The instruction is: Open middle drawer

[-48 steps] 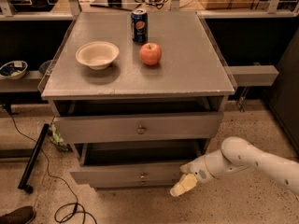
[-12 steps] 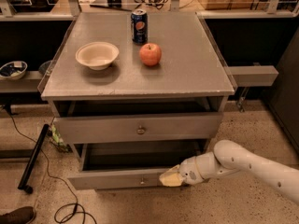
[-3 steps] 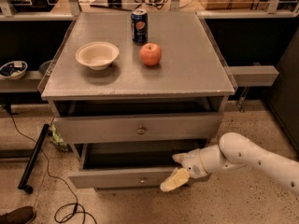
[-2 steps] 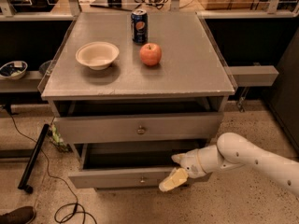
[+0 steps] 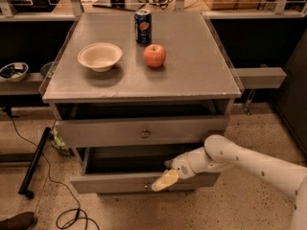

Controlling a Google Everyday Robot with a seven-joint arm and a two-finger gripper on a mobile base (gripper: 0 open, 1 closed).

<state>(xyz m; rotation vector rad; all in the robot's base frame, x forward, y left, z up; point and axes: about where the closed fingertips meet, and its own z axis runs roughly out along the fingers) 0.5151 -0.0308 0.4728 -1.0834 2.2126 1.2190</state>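
Speckled beige stone floor [image 5: 249, 210], with a long black bar [image 5: 34, 162] lying at left; pale grey shelf [image 5: 261, 77] jutting out at right; dark recesses behind; dim warm light throughout.

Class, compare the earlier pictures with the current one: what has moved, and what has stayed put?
The gripper has slid left along the front of the middle drawer, from near its right end towards the centre. Nothing was visibly grasped or released. The drawer stays pulled out; the bowl, apple and can on top have not moved.
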